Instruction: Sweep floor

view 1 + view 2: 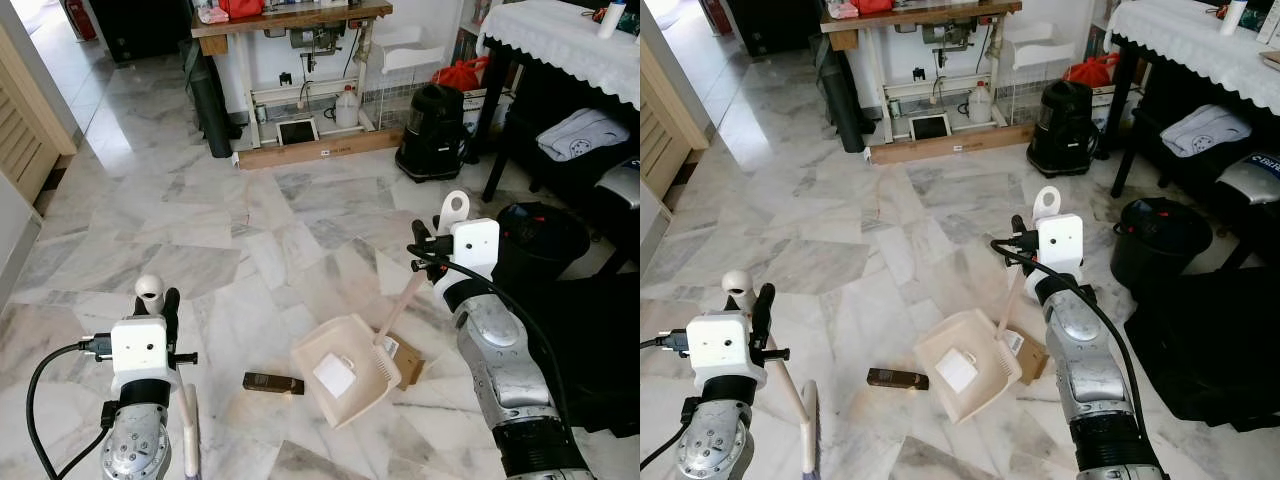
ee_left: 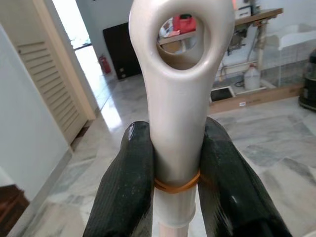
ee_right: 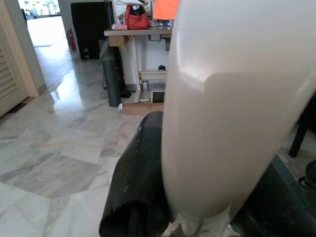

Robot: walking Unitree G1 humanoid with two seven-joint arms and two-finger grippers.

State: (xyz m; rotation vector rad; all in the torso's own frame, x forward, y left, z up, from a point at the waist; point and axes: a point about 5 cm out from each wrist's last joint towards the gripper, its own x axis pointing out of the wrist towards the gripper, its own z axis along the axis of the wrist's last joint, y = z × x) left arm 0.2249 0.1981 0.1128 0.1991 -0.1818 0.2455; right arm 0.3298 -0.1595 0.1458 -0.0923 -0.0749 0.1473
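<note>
Clenching a broom handle (image 2: 180,98) in its left gripper (image 2: 180,197) and dustpan (image 1: 345,370) handle in the right gripper (image 1: 425,255), with a dark scrap (image 1: 272,382) unswept beside the dustpan.

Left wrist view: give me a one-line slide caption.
Black fingers clamp the broom handle just above its rubber band, marble floor beyond.

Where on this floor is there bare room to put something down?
The widest bare stretch is the marble between the dustpan and the wooden bench at the back. More lies left, toward the slatted door. It is crowded right: black bucket, vacuum, and around the dustpan a dark bar and cardboard.
</note>
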